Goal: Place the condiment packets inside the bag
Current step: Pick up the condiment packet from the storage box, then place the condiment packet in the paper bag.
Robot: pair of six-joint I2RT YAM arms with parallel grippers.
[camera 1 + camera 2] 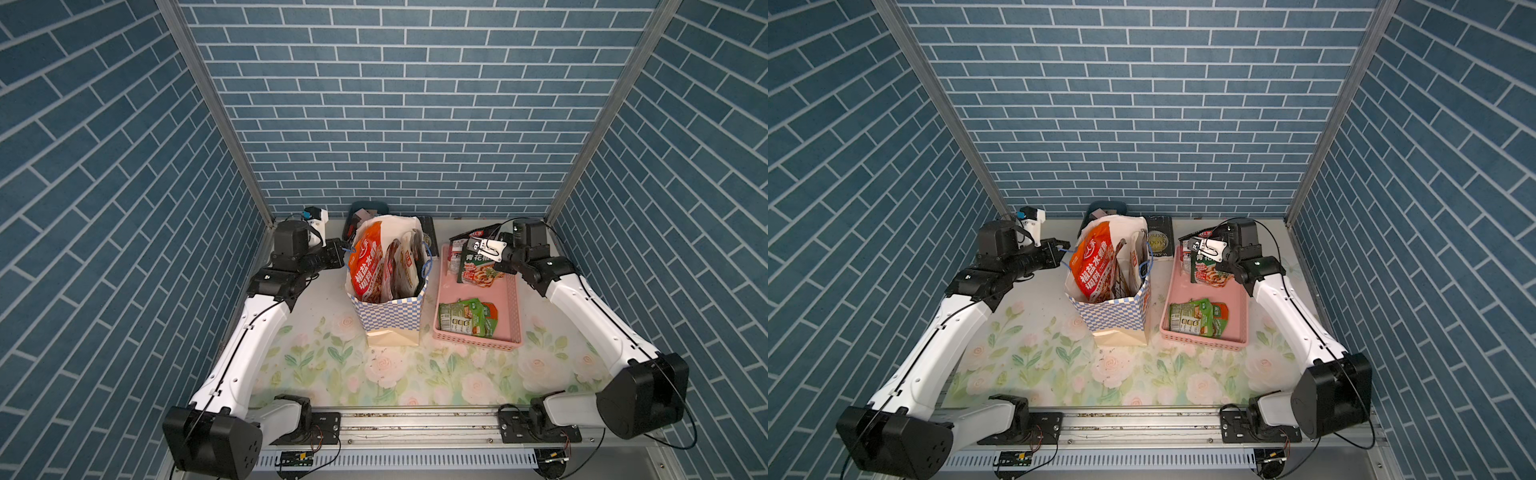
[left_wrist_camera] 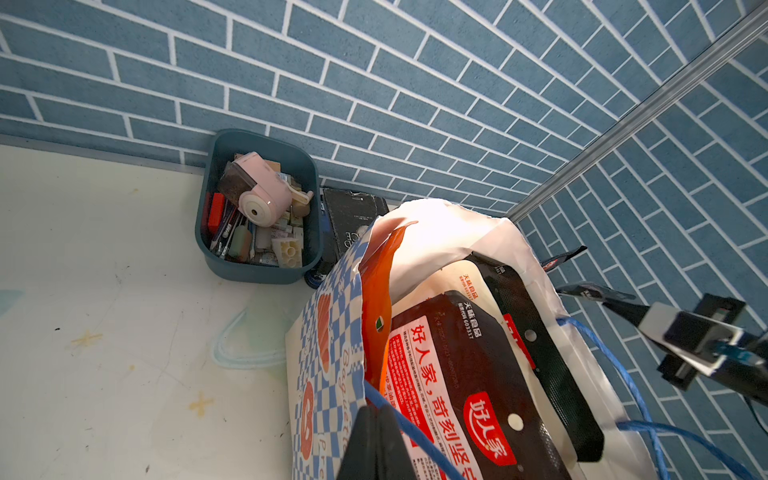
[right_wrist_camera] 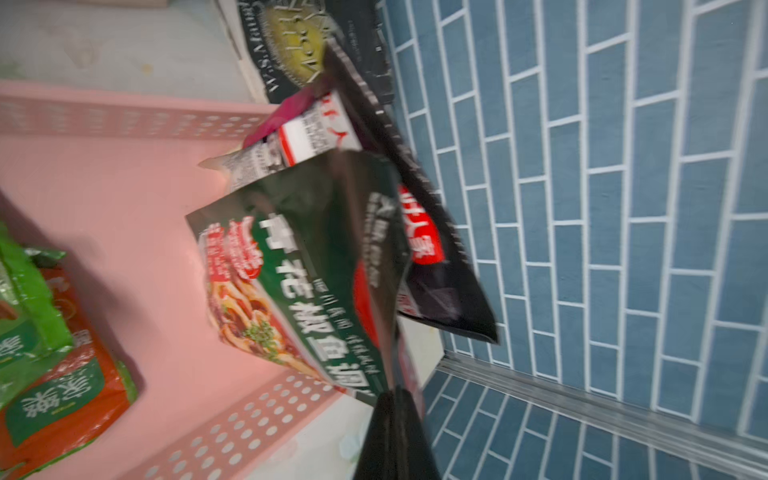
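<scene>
The blue-and-white checkered bag stands open mid-table, holding an orange-red packet and black packets. My left gripper is shut on the bag's blue cord handle at its left rim. My right gripper is shut on the edge of a dark green packet, tilted above the far end of the pink basket. A black packet hangs right behind it. Small green packets lie at the basket's near end.
The pink perforated basket sits just right of the bag. A dark teal bin of small items and a black book stand against the back wall. Brick walls enclose three sides.
</scene>
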